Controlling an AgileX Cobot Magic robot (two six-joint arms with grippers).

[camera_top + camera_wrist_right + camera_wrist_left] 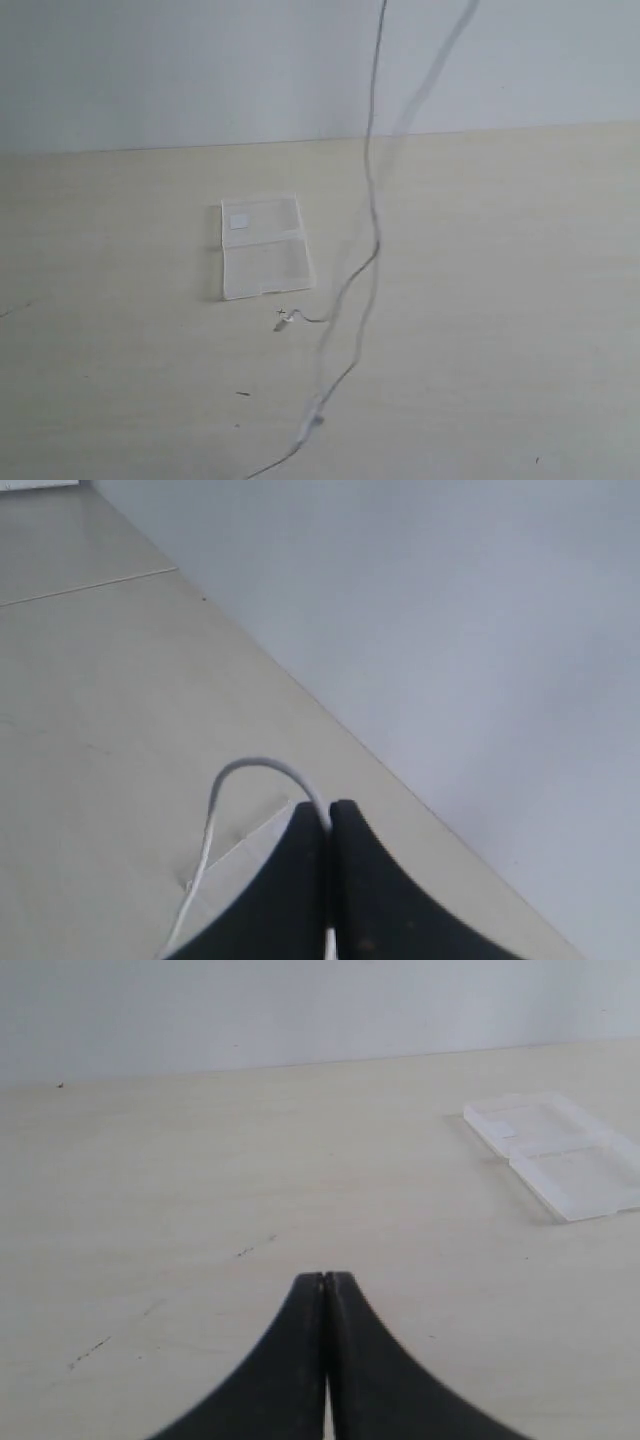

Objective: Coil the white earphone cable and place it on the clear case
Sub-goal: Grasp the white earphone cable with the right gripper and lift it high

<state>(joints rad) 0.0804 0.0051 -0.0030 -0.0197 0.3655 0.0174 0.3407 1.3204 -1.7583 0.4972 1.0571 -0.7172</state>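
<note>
Right claw (328, 815) clenched on white earphone cable (250, 765), held high; strands hang to worktop (500, 300) beside clear case (262, 247). Left claw (326, 1282) clenched, empty. Coiling looks pending: it should open and gather slack.

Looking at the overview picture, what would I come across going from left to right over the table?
clear case → white earphone cable, which hangs down from above the picture onto the table.
</note>
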